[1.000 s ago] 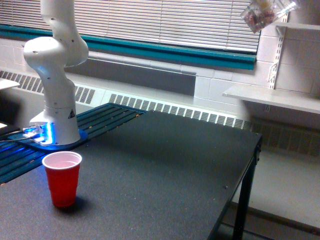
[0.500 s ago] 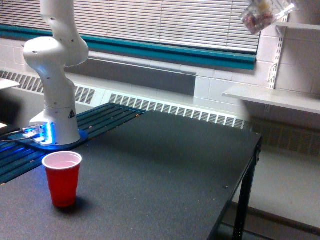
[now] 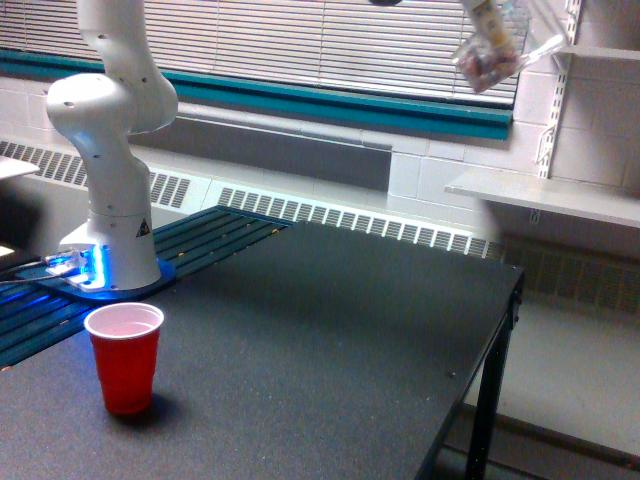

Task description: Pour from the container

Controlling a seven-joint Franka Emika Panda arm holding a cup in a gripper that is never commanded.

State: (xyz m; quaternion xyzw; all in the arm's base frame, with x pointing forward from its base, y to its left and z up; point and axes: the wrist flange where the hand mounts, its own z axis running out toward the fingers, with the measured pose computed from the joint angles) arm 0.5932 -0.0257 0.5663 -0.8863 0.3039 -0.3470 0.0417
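The container (image 3: pixel 487 60), a clear cup with small pink and white pieces inside, hangs tilted high at the top of the exterior view, right of centre and in front of the window blinds. My gripper (image 3: pixel 489 24) is mostly cut off by the top edge. One pale finger (image 3: pixel 483 16) shows against the container, and the gripper is shut on it. A red plastic cup (image 3: pixel 124 357) stands upright and open on the black table (image 3: pixel 330 330) at the lower left, far below and to the left of the container.
The arm's white base (image 3: pixel 108 180) stands at the table's left on a blue-lit mount. White wall shelves (image 3: pixel 545 195) jut out at the right, close to the held container. The table's right edge (image 3: pixel 512 290) drops to the floor.
The container has moved left and slightly down from the top right corner, away from the shelf bracket. The red cup has not moved.
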